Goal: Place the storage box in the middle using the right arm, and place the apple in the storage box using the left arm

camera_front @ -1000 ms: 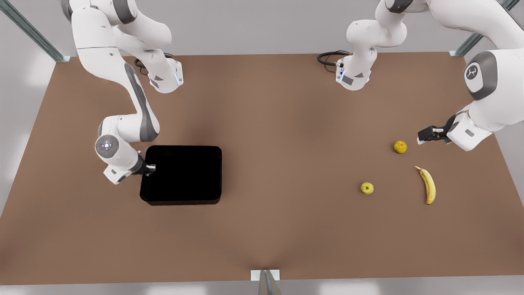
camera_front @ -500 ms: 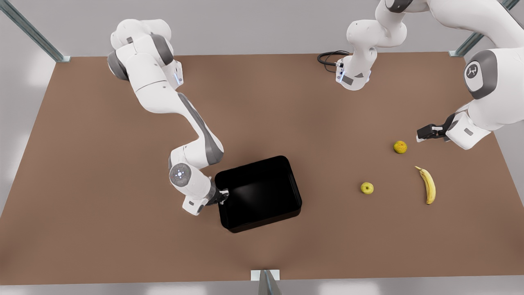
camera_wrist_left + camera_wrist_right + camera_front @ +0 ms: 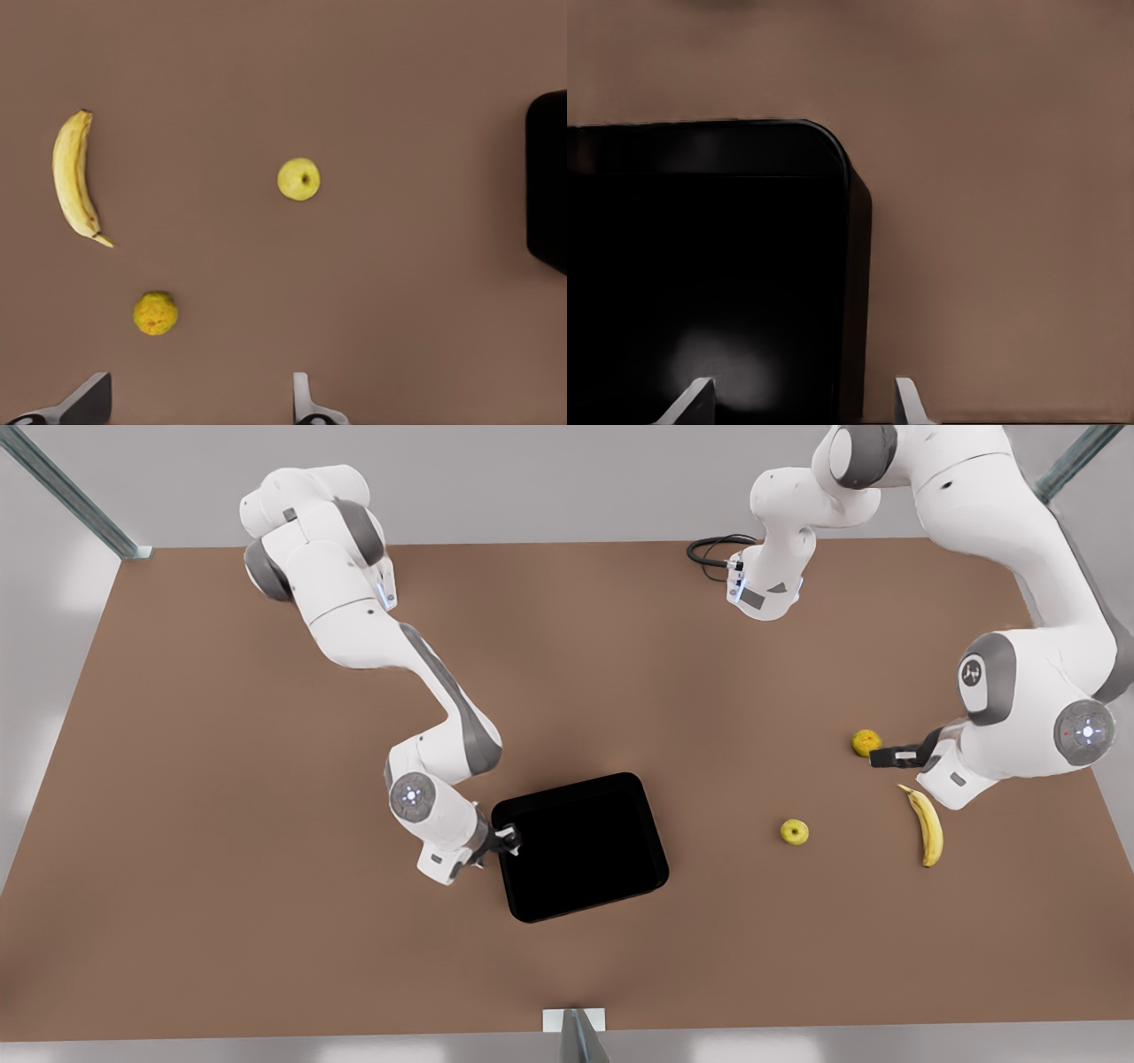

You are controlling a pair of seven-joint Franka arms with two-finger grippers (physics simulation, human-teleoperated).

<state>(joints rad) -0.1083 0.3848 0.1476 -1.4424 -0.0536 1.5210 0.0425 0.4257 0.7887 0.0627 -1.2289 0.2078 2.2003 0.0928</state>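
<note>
Storage box (image 3: 580, 846) shifted to frame centre, stiff rim straddled by released right claw (image 3: 509, 840); left claw (image 3: 886, 757) open.

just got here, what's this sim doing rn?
The right gripper is at the storage box's wall, one finger inside and one outside, with the box sitting near the middle of the table. The left gripper hovers open beside the orange fruit, to one side of the banana. The apple lies untouched on the table, between the box and the banana.
</note>
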